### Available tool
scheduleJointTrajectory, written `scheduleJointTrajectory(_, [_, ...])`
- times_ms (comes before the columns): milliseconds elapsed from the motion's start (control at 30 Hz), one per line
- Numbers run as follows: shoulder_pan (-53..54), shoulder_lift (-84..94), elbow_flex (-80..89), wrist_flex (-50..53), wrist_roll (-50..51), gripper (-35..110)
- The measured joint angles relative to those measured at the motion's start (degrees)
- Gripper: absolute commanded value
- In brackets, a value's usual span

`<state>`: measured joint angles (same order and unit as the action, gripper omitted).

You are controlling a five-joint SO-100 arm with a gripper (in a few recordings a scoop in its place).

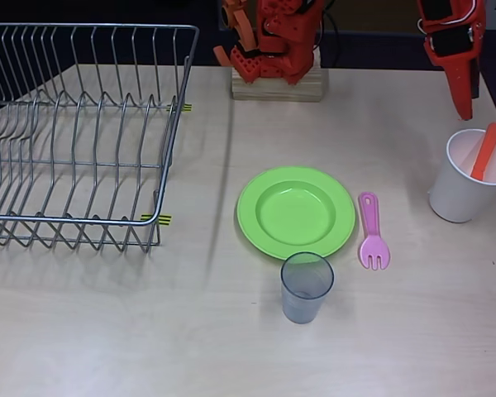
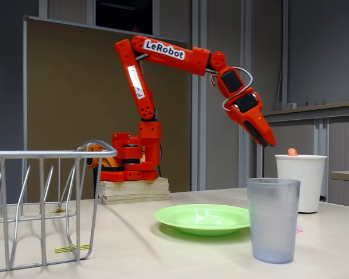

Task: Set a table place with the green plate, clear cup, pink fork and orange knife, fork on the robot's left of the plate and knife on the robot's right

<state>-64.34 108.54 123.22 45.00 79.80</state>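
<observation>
The hand (image 1: 465,103) hung above the white paper cup (image 1: 459,194), apparently partly open and empty; the orange knife (image 1: 486,151) stood inside that cup; the pink fork (image 1: 372,233) lay just right of the green plate (image 1: 296,211), the clear cup (image 1: 307,286) near it; the knife remained to place.

the arm (image 2: 163,55) reached out from its base (image 2: 131,160), wrist bent down; the gripper (image 2: 266,138) hung above the white cup (image 2: 301,181), fingers partly open.
</observation>
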Motion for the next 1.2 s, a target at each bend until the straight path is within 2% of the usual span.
scheduleJointTrajectory(233, [0.7, -8.44, -7.29, -1.32, -4.92, 22])
scheduleJointTrajectory(433, [0.88, -12.66, -10.99, -2.81, -5.27, 18])
scheduleJointTrajectory(800, [0.44, -15.73, -11.34, -7.12, -6.42, 22])
scheduleJointTrajectory(1200, [0.44, -16.0, -9.05, -9.23, -8.17, 17])
